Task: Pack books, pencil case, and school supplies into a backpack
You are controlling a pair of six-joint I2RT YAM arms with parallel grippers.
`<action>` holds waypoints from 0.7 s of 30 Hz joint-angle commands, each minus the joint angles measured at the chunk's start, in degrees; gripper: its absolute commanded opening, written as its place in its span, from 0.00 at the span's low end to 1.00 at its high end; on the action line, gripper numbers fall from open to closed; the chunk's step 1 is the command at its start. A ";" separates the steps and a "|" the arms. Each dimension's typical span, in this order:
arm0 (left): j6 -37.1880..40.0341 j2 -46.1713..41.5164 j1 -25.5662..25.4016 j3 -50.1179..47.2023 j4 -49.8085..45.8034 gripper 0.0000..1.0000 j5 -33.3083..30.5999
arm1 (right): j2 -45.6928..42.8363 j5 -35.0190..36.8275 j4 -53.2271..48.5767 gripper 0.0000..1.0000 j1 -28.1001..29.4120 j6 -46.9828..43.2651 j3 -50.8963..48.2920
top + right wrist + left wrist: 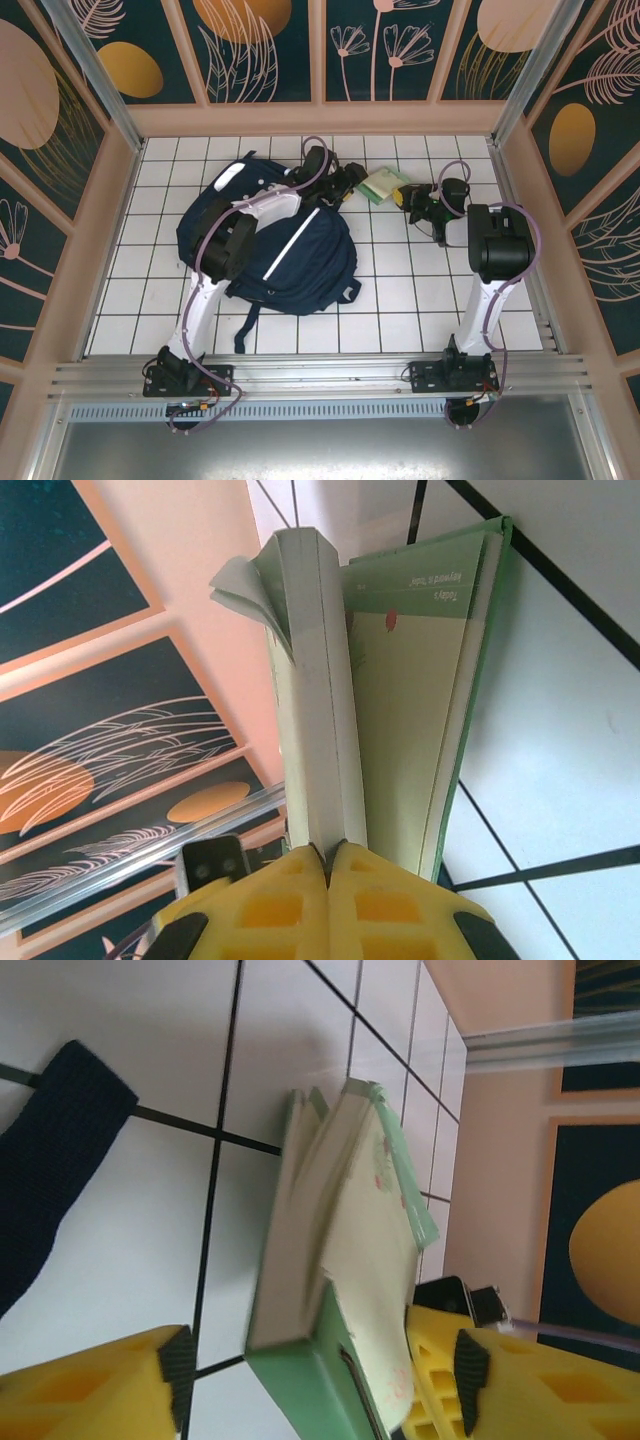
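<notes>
Right fingers [270, 905] clamped on pale green pack [400, 710], white pages fanned, cover splayed; left fingers [110, 1390] wide astride it.

Backpack [300, 260] blocks centre-left of the tiled table [420, 300]. Upper centre congested: green pack [383, 186] hemmed between left gripper [352, 186] and right gripper [406, 198] (little room either side). Clear tiles at lower right and along left edge.
</notes>
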 commanded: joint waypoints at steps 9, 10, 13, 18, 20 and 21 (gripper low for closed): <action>-4.95 4.50 -0.50 -0.34 10.29 0.38 0.36 | -0.70 -0.93 8.05 0.00 1.63 4.14 -1.57; -4.91 4.59 -0.38 0.09 10.35 0.35 0.37 | -0.61 -0.85 8.08 0.00 1.80 4.14 -1.66; -5.12 4.39 -0.42 0.88 11.12 0.23 0.77 | -0.60 -0.66 7.53 0.00 2.04 3.73 -1.95; -3.83 1.79 -0.42 -0.14 11.47 0.14 0.88 | -1.41 0.07 3.01 0.09 2.04 1.04 -1.90; -2.66 0.93 -0.44 0.13 10.95 0.07 1.53 | -3.11 1.38 -2.57 0.30 2.02 -2.61 -1.15; -2.05 0.54 -0.45 0.52 10.24 0.05 2.13 | -4.25 2.29 -6.38 0.41 1.97 -5.34 -0.47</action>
